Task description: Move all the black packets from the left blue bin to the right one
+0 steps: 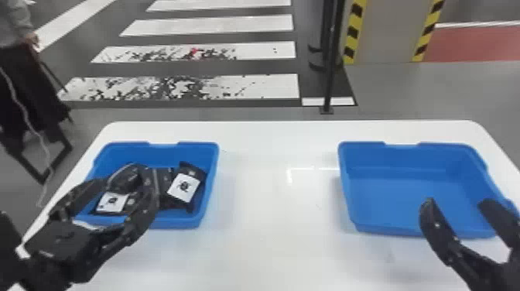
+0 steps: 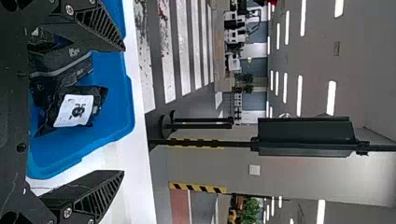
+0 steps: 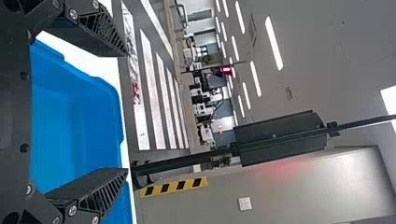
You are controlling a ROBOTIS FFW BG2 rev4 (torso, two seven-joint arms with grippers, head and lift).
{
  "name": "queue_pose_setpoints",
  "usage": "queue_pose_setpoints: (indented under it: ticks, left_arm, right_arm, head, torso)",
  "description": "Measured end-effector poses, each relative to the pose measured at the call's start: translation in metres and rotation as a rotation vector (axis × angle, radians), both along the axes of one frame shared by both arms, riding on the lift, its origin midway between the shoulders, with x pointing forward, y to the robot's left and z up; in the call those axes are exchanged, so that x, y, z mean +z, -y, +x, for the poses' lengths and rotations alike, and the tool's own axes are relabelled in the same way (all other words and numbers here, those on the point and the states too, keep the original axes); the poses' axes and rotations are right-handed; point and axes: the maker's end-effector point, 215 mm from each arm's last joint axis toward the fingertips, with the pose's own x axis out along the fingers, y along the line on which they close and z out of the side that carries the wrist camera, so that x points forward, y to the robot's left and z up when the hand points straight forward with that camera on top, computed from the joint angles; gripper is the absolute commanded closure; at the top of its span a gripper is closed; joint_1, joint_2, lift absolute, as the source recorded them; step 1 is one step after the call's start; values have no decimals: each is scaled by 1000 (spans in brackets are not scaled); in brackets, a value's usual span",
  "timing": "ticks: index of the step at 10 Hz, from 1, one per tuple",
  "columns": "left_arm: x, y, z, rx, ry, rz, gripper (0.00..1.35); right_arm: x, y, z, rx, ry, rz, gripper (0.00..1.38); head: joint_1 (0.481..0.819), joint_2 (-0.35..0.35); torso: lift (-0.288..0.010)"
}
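Several black packets (image 1: 184,187) lay heaped in the left blue bin (image 1: 174,224), which stood on the white counter (image 1: 271,240). Two of them had white labels facing up: one lay near the bin's right wall, its label tilted, and the other near the front left corner. In the left wrist view, a packet with a grey band across it lay beside a labelled one. The left pincer (image 1: 127,176) was over this bin, among the near packets as the head view had it, its two fingers spread wide, with nothing gripped between them. The right pincer (image 1: 457,202) was at the near side of the right blue bin (image 1: 402,231), its fingertips over the inside of it and likewise wide apart, holding nothing. That bin stood well apart from the left one, with a bare stretch of counter between, and its smooth blue floor could be seen. Beyond the counter were a dark upright post (image 1: 329,85), a floor painted with broad white stripes (image 1: 247,27), and a grey pillar (image 1: 389,31) edged in yellow and black
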Motion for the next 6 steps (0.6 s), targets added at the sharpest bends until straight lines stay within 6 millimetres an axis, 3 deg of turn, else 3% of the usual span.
queue_pose_setpoints:
  ticks: [3, 6]
  left_arm:
    - [-20, -7, 28, 3, -96, 40, 131]
    - [-59, -6, 62, -10, -217, 45, 144]
  right_arm:
    - [-3, -7, 0, 10, -6, 17, 154]
    - [-5, -11, 0, 16, -9, 29, 154]
  head:
    - [695, 120]
    - [695, 119]
  torso:
    - [-185]
    - [-185]
